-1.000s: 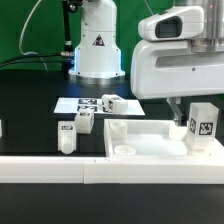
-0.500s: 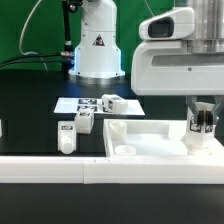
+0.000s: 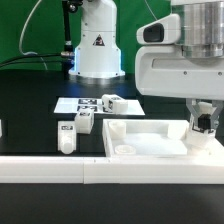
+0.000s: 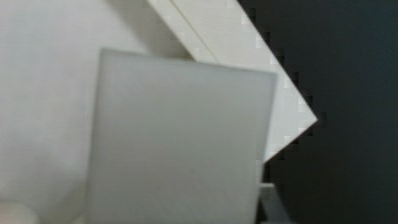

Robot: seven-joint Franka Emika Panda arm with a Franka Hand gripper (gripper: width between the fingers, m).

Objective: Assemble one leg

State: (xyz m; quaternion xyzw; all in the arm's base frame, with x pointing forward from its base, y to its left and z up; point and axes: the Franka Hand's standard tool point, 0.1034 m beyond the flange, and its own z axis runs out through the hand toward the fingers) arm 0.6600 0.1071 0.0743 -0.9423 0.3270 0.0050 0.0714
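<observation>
The leg point(image 3: 204, 127), a short white post with a black-and-white tag, stands upright at the right end of the large white tray-like part point(image 3: 150, 130) in the exterior view. My gripper point(image 3: 205, 117) has come down over it and its fingers are closed on the leg's sides. In the wrist view the leg point(image 4: 178, 140) fills most of the picture as a blurred white block. The tray's edge point(image 4: 214, 30) lies behind it, and my fingertips barely show.
Three more white legs lie on the black table: one point(image 3: 66, 136) near the front rail, one point(image 3: 85, 122) beside it, one point(image 3: 112, 102) on the marker board point(image 3: 72, 105). A white rail point(image 3: 60, 168) runs along the front. The robot base point(image 3: 97, 45) stands behind.
My gripper stayed at about the same height by the leg and closed on it. The arm has not shifted sideways.
</observation>
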